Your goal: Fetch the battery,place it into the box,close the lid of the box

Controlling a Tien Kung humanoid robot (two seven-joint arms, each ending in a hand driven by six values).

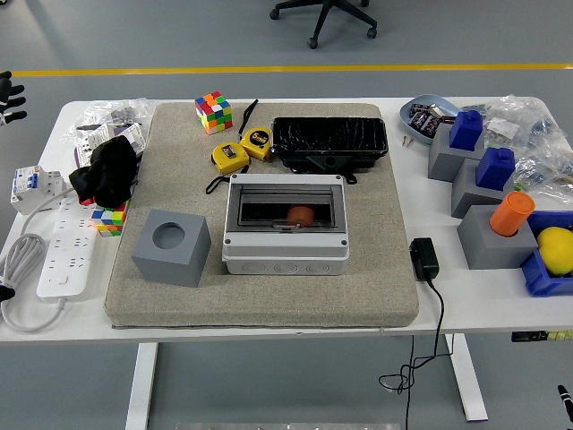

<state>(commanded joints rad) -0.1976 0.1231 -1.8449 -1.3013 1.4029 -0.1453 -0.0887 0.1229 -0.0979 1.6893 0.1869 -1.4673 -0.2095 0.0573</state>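
The grey box point(285, 242) stands in the middle of the beige mat point(179, 305). Its clear lid point(285, 204) lies shut. A small orange object point(301, 215) shows through the lid, inside the box. Several batteries point(428, 116) lie in a blue dish at the back right. My left hand point(9, 94) shows only as black spread fingertips at the picture's left edge, beyond the table's back left corner, far from the box and holding nothing. A dark sliver of my right arm point(564, 394) shows at the lower right corner, below the table.
On the mat are a grey cube with a round hole point(171, 246), two yellow tape measures point(242, 150), a colour cube point(213, 111) and a black tray point(329, 141). A power strip point(67, 255) lies left. Grey blocks with blue and orange caps point(492, 215) stand right.
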